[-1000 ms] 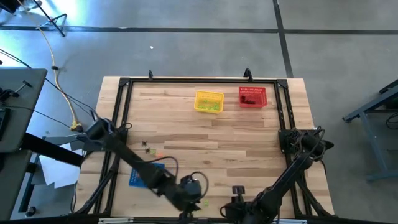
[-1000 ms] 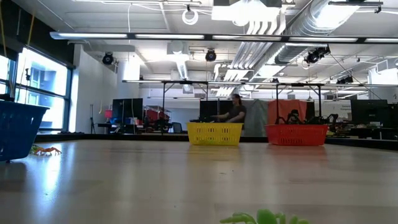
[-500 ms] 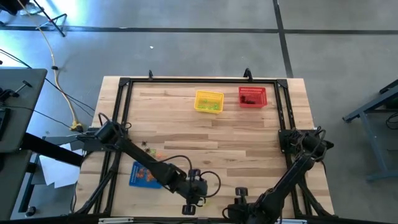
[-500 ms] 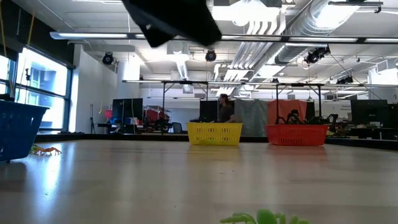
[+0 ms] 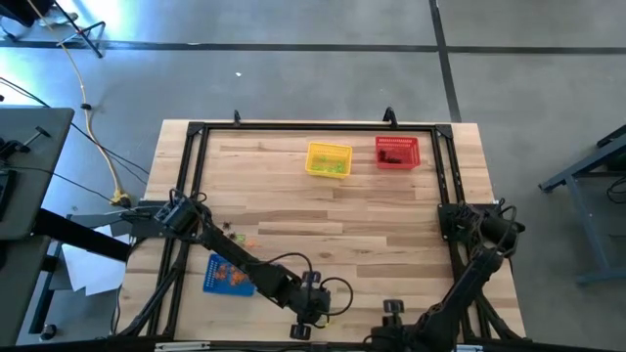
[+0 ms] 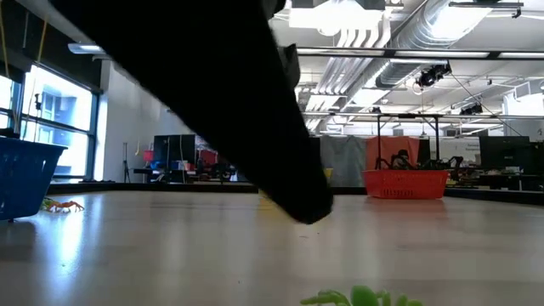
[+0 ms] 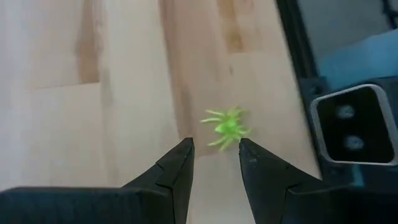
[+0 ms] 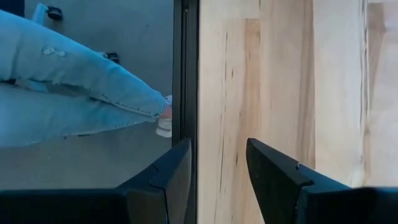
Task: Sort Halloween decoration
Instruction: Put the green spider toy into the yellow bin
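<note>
A light-green spider trinket (image 7: pixel 227 127) lies flat on the wood close to the table's near edge, and shows at the very front of the low view (image 6: pixel 361 297). My left gripper (image 7: pixel 216 152) hangs open just short of the spider, slanting down, touching nothing; in the high view it is near the front edge (image 5: pixel 315 315). My right gripper (image 8: pixel 217 158) is open and holds nothing, over the table's near edge (image 5: pixel 391 311). A few black and orange trinkets (image 5: pixel 235 235) lie loose on the left.
A blue basket (image 5: pixel 230 276) stands front left, with an orange trinket (image 6: pixel 64 205) beside it. A yellow basket (image 5: pixel 329 159) and a red basket (image 5: pixel 396 152) stand at the far edge. My left arm (image 6: pixel 238 102) blocks much of the low view. A person's legs (image 8: pixel 68 93) are beyond the near edge.
My left gripper has come down toward the table and the green spider, rolling about its own axis, and its arm now fills the low view. My right gripper has shifted a little toward the table's right along the near edge. Both stay open.
</note>
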You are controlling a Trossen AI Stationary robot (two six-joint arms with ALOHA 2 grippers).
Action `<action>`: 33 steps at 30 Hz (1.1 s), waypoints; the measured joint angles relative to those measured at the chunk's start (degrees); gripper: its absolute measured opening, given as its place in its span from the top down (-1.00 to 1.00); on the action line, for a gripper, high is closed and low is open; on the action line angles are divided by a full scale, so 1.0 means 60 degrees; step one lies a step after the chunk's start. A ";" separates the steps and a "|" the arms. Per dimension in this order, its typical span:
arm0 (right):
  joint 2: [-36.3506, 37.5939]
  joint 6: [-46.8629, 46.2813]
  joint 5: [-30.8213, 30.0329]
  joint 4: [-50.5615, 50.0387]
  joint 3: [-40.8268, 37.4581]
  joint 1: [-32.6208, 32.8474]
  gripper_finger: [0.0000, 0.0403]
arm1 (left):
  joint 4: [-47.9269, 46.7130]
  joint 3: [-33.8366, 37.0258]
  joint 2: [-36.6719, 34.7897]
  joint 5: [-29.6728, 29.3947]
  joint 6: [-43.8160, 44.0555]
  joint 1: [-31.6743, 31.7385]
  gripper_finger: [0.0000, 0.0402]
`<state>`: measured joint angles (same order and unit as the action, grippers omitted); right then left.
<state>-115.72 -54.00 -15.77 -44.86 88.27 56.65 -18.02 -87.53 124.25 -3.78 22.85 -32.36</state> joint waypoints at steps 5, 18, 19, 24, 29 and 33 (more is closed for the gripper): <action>0.0000 0.0000 -0.0036 -0.0086 0.0000 0.0057 0.26 | 0.0308 0.0000 0.0000 0.0377 0.0157 -0.0028 0.43; 0.0000 -0.0002 -0.0191 -0.0131 0.0000 0.0068 0.26 | 0.1174 -0.0011 0.0591 0.0760 -0.0911 -0.0156 0.43; 0.0000 -0.0004 -0.0196 -0.0121 0.0000 0.0066 0.26 | 0.1223 -0.0007 0.0622 0.0792 -0.0969 -0.0142 0.43; 0.0000 -0.0029 -0.0281 -0.0092 0.0000 0.0068 0.26 | 0.1492 -0.0005 0.0747 0.0877 -0.1266 -0.0036 0.43; -0.0003 -0.0025 -0.0357 -0.0060 0.0000 0.0068 0.26 | 0.1531 -0.0023 0.0827 0.0859 -0.1453 0.0035 0.43; 0.0000 -0.0029 -0.0357 -0.0056 0.0000 0.0068 0.26 | 0.1505 -0.0022 0.0827 0.0858 -0.1512 0.0076 0.43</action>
<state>-115.72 -54.17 -17.91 -45.19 88.27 57.06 -8.99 -87.66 129.21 1.37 13.78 -31.90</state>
